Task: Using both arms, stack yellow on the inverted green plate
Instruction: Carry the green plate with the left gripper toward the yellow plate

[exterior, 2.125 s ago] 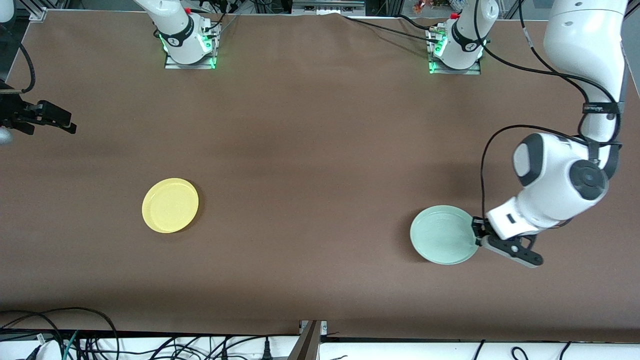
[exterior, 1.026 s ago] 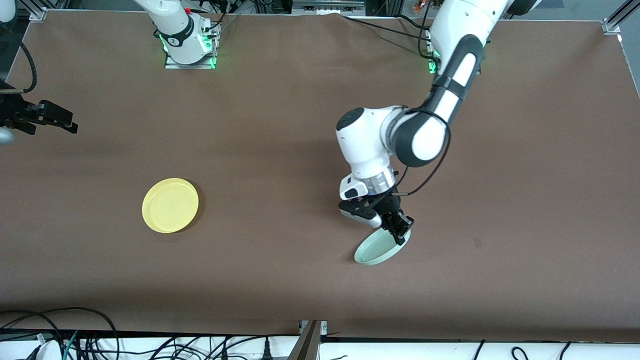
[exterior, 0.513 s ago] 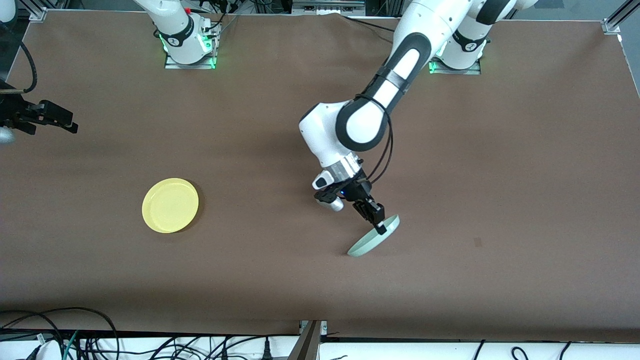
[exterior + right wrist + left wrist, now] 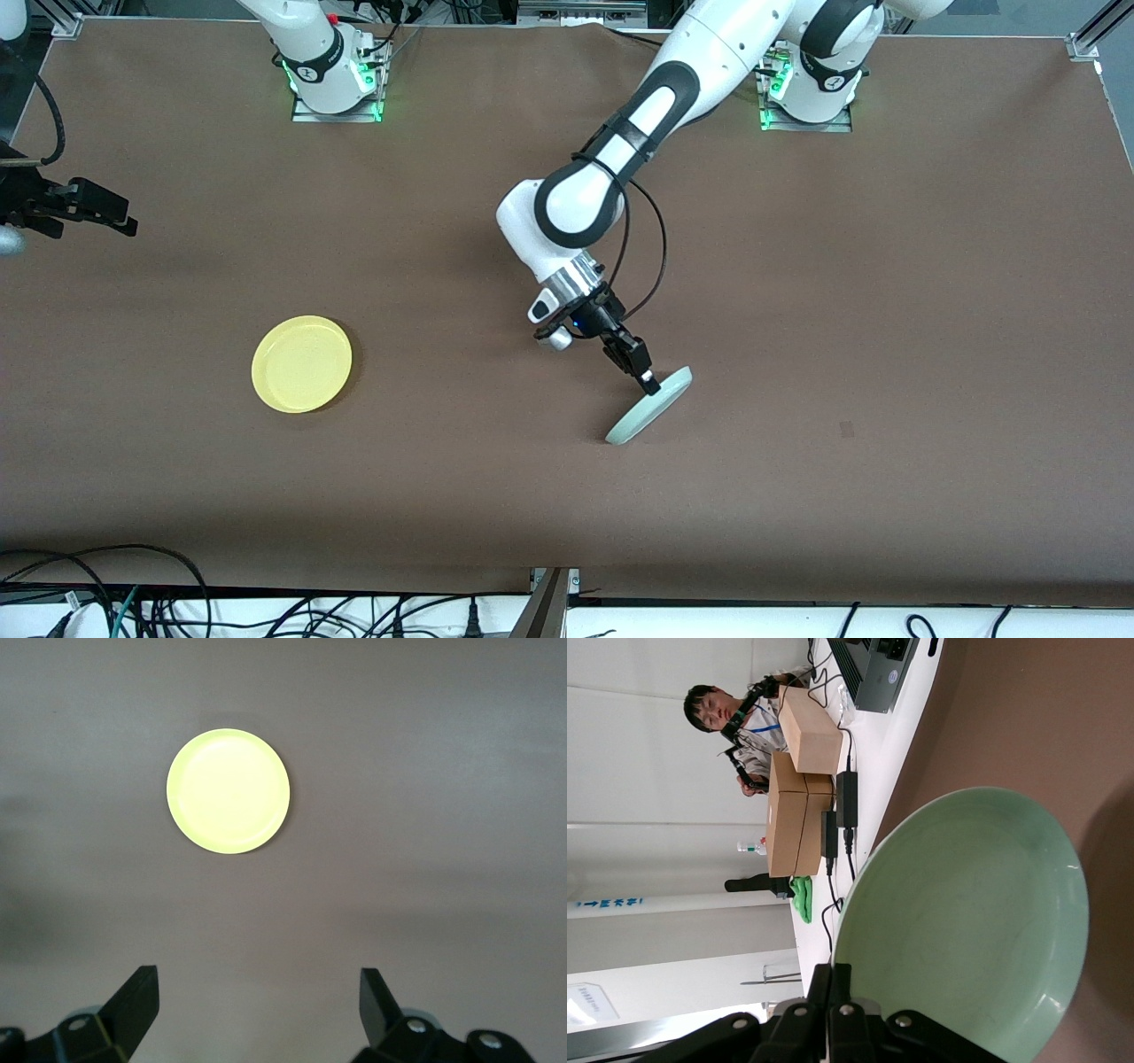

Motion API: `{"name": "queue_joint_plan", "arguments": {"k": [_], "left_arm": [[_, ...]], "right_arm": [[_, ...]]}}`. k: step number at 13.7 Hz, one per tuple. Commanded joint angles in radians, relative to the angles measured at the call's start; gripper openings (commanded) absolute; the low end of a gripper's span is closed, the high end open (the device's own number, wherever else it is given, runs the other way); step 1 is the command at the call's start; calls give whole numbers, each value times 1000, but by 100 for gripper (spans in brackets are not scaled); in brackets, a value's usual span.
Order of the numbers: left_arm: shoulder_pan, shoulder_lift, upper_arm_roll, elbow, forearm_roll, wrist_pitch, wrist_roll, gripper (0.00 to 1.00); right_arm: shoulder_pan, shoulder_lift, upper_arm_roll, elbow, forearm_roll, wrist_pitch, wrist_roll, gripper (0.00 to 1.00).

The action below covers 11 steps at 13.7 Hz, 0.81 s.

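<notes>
Your left gripper (image 4: 648, 383) was clamped on the rim of the green plate (image 4: 649, 406), its fingers pinched tight on the edge, and it held the plate up over the middle of the table (image 4: 886, 266), tilted steeply so that from the front camera you saw it almost edge-on. In the left wrist view the plate's (image 4: 966, 921) hollow side faced the camera, with the gripper (image 4: 833, 1014) biting the rim. Taking the yellow plate (image 4: 301, 363) as your landmark: it lay flat on the table, rim up, well apart from the held green plate, which hung toward the left arm's end of the table from it. Your right gripper (image 4: 89, 206) waited in the air, farther toward the right arm's end of the table than the yellow plate, at the table's edge, its fingers spread wide and holding nothing (the right wrist view showed both fingertips (image 4: 133, 1001) well apart, with the yellow plate (image 4: 229, 790) on bare table below them). Nothing touched the yellow plate, and nothing lay on it.
</notes>
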State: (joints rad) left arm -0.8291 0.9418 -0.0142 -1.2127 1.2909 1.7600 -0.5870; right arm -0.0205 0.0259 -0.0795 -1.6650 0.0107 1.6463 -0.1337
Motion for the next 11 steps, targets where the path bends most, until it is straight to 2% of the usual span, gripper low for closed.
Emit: {"name": "queue_joint_plan", "arguments": {"k": [1,3,7,11], "left_arm": [[-51,61,-4,41,1,-43,-83,0],[-79,77,-13,41,-10,-54,-131,0],[-81,83,-82,67,-79,-53,-158,0],[-87,101,-107,125,-240,-51,-171,0]], "right_arm": [[2,0,-2,7,14,-10,8,100],[2,-1,0,7,14,-10,8,100],[2,0,0,8,14,-10,6,100],[2,0,0,8,14,-10,9,100]]}}
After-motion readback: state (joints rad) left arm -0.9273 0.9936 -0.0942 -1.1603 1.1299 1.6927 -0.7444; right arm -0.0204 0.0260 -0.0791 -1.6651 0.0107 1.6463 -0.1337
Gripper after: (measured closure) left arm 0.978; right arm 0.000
